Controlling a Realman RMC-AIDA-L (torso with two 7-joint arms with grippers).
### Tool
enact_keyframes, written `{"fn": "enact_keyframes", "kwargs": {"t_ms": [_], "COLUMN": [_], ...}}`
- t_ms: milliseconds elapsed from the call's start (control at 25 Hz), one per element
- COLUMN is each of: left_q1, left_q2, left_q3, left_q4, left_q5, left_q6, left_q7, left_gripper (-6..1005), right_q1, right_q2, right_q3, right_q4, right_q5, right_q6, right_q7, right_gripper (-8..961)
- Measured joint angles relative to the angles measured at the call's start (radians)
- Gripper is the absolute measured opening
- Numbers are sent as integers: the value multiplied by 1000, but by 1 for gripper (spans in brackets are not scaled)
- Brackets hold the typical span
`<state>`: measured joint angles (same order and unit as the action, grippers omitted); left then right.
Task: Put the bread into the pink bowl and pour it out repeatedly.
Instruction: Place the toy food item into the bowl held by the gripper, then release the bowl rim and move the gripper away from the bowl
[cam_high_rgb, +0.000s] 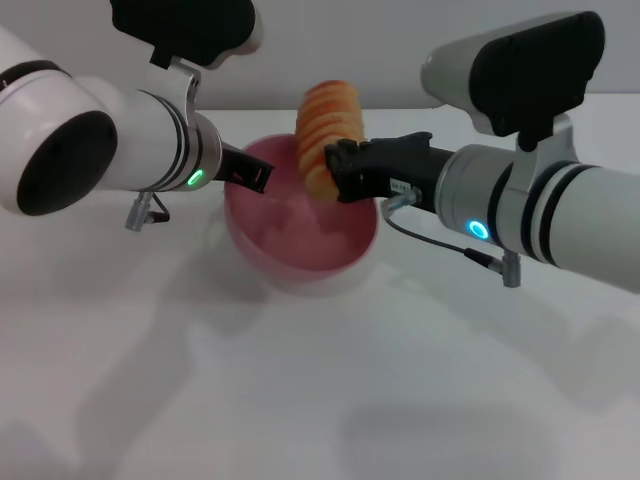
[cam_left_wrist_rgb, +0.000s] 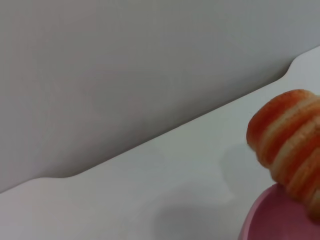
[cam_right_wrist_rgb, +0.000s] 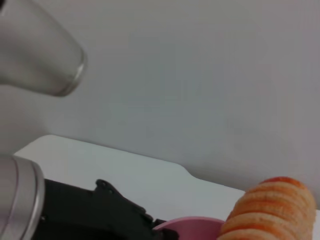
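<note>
While left gripper (cam_high_rgb: 258, 178) grips pink bowl (cam_high_rgb: 300, 225) rim, bread (cam_high_rgb: 328, 135) overhangs.

Ridged orange bread (cam_high_rgb: 328, 135) upright, seemingly above pink bowl (cam_high_rgb: 300, 245).

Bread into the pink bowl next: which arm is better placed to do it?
Right. The right gripper already holds the bread upright over the pink bowl; the left gripper is at the bowl's rim.
</note>
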<state>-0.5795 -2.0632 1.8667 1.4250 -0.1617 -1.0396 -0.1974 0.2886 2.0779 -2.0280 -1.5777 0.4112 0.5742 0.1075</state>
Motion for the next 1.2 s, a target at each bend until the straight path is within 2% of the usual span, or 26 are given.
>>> {"fn": "enact_keyframes", "kwargs": {"t_ms": [200,400,640,840,960,1200], "left_q1": [0,0,-1,-1,3,14], "left_q2": [1,2,2,2,2,2], "left_q3": [-3,-8,-13,-14,-14,-14], "left_q4": [0,-1,-10,-20,-28,-32], "left_q5": [0,1,1,-2,-3,-32], "left_q6": [11,19,19,20,25,38], "left_q7": [1,1,9,14,14,38], "left_gripper": [47,47,47,48,48,48], "right_q1": [14,24,33,2,-36,-174], "right_q2": [-2,-2,-2,2,5,11], "right_q3": [-27,-60,-100,-104,-104,-61], "right_q4": [11,22,28,21,23,43], "right_q5": [15,41,11,-125,-273,-558], "right_q6": [-10,-31,-59,-117,-214,-523], "right_q7": [-2,-4,-6,-6,-3,8], "right_gripper": [87,199,406,552,639,633]}}
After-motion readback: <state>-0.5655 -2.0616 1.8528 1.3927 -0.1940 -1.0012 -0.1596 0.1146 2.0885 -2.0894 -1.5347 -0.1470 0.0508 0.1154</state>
